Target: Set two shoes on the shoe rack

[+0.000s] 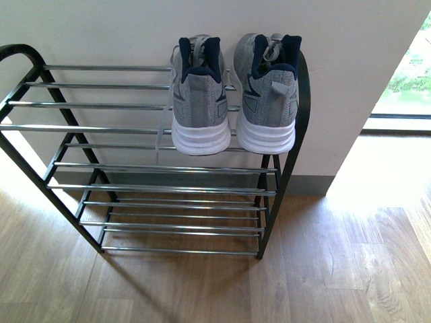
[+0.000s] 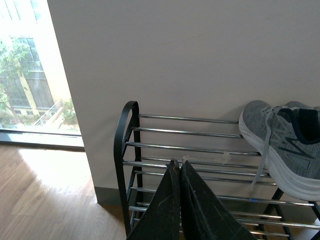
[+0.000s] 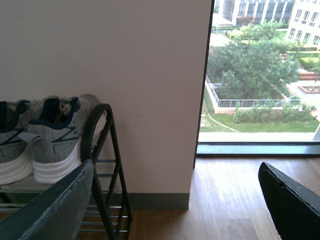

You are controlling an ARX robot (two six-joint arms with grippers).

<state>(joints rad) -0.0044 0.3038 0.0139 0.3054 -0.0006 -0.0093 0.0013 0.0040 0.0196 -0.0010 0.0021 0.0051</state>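
Note:
Two grey knit shoes stand side by side on the top tier of the shoe rack (image 1: 135, 168), at its right end, heels toward me: the left shoe (image 1: 199, 94) and the right shoe (image 1: 268, 91). Neither arm shows in the front view. In the left wrist view my left gripper (image 2: 177, 164) is shut with nothing in it, well short of the rack (image 2: 125, 150), and one shoe (image 2: 285, 145) lies off to the side. In the right wrist view my right gripper (image 3: 175, 172) is open and empty, beside the rack's end frame (image 3: 102, 150) and the shoes (image 3: 52, 137).
The rack stands against a white wall (image 1: 101, 33) on a wooden floor (image 1: 337, 269). Its lower tiers (image 1: 175, 215) hold nothing. Floor-length windows (image 3: 260, 75) flank the wall on both sides.

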